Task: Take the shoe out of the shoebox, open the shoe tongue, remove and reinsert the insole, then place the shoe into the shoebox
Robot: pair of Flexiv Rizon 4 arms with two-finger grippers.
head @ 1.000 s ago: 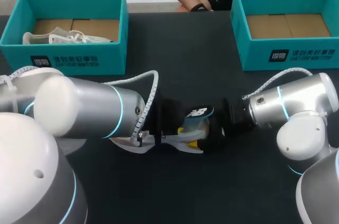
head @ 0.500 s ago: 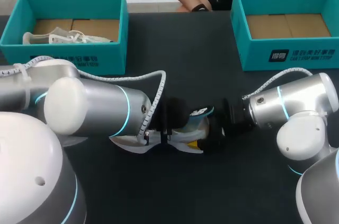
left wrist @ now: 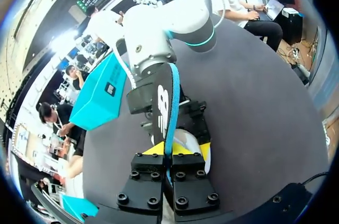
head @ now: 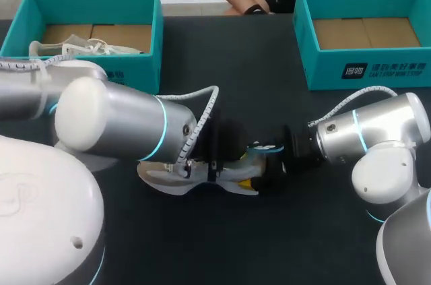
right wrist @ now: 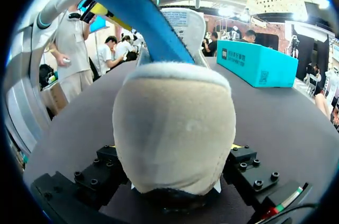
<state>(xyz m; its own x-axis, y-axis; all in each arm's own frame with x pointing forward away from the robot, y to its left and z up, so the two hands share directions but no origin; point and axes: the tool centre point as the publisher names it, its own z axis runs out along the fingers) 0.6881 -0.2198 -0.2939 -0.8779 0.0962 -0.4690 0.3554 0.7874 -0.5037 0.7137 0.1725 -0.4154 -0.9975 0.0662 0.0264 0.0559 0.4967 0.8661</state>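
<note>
A white shoe (head: 176, 181) stands upright on the dark table (head: 269, 69), between my two arms. Its beige heel (right wrist: 175, 123) fills the gap in my right gripper (right wrist: 175, 152), whose fingers press it from both sides. My left gripper (left wrist: 169, 152) is shut on the black, blue-edged insole (left wrist: 165, 102), which stands up out of the shoe's opening (left wrist: 188, 142). In the head view my left gripper (head: 225, 153) sits above the shoe's middle, my right gripper (head: 275, 169) at its heel end, and the insole (head: 261, 145) shows between them.
A teal shoebox (head: 81, 69) at the back left holds another white shoe (head: 84, 48). A second teal shoebox (head: 367, 73) at the back right shows only its cardboard floor. A person's forearm (head: 250, 3) is at the table's far edge.
My left gripper has closed on the insole and the left arm has swung further toward the middle. The right arm and the shoe's heel have stayed put.
</note>
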